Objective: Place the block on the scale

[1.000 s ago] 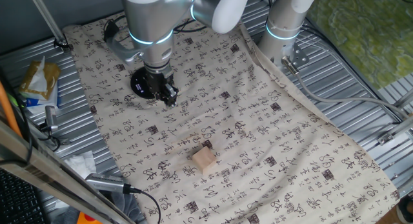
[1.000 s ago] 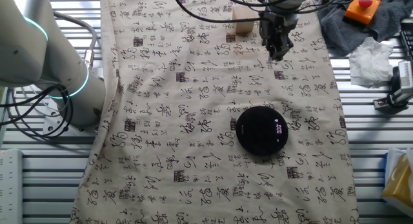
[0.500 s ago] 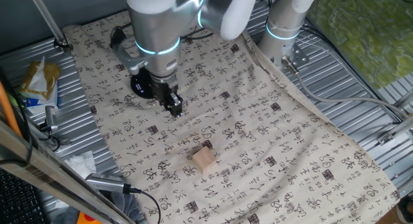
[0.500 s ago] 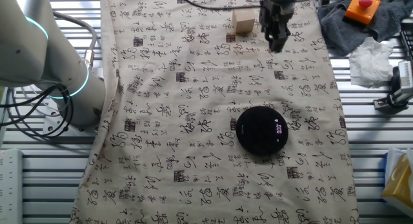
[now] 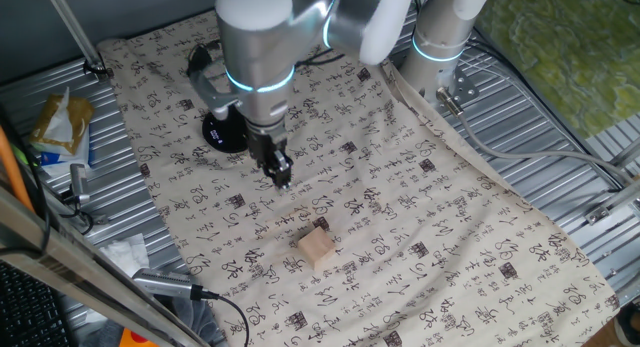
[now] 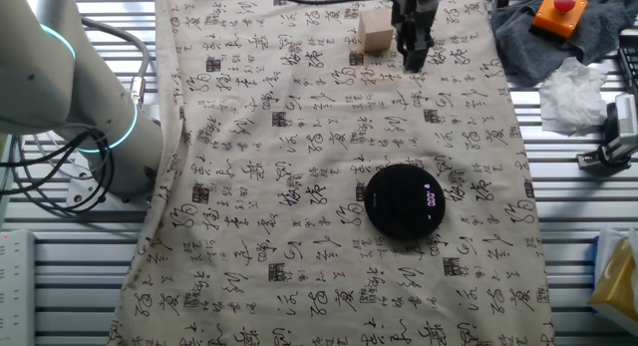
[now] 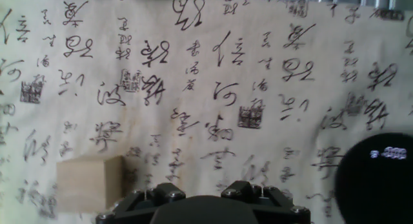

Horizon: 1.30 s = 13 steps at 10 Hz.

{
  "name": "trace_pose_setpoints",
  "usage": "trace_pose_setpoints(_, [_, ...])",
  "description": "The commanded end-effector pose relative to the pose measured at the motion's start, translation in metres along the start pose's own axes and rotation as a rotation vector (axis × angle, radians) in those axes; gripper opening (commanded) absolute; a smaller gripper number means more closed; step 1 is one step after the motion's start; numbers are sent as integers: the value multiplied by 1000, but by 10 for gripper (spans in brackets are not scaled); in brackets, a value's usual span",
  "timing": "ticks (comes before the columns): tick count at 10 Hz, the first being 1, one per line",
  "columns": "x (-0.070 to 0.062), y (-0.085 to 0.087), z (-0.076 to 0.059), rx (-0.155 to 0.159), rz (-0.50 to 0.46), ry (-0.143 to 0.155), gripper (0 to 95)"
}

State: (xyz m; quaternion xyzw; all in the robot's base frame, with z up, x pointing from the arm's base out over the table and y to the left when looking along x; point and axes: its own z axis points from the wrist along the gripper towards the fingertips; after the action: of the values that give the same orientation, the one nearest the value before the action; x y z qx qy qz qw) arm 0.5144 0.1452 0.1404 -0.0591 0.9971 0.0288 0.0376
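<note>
The block (image 5: pixel 317 247) is a light tan wooden cube on the printed cloth, nearer the front than my gripper. It also shows in the other fixed view (image 6: pixel 376 33) and at the lower left of the hand view (image 7: pixel 90 183). The scale (image 6: pixel 404 200) is a flat round black disc with a pale blue mark. In one fixed view it (image 5: pixel 220 132) is partly hidden behind my arm, and it sits at the hand view's right edge (image 7: pixel 382 179). My gripper (image 5: pixel 281 177) hangs over the cloth between scale and block, beside the block (image 6: pixel 412 59), slightly open and empty.
The cloth with black characters (image 5: pixel 420 217) covers the table. A grey rag with an orange and red button box (image 6: pixel 558 12) and crumpled white paper (image 6: pixel 578 92) lie beside the cloth. A yellow packet (image 5: pixel 60 122) and cables (image 5: pixel 170 285) lie off the cloth's left edge.
My gripper has moved away from the scale and toward the block, staying empty. The block and the scale have not moved.
</note>
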Motion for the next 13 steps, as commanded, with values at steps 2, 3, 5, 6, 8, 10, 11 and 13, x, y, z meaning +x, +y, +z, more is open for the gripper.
trace_pose_setpoints(2, [0, 12, -1, -4, 34, 5, 570])
trace_pose_setpoints(3, [-1, 18, 2, -3, 38, 10, 570])
trace_pose_setpoints(5, [-2, 24, 5, -1, 10, 11, 570])
trace_pose_setpoints(6, [-3, 29, 6, -3, -3, 11, 570])
trace_pose_setpoints(8, [-4, 40, 7, -2, -14, 24, 570])
trace_pose_setpoints(10, [-1, 55, 12, 3, -11, 40, 570])
trace_pose_setpoints(11, [3, 60, 15, 3, -10, 39, 570])
trace_pose_setpoints(13, [8, 72, 17, 2, -3, 38, 570])
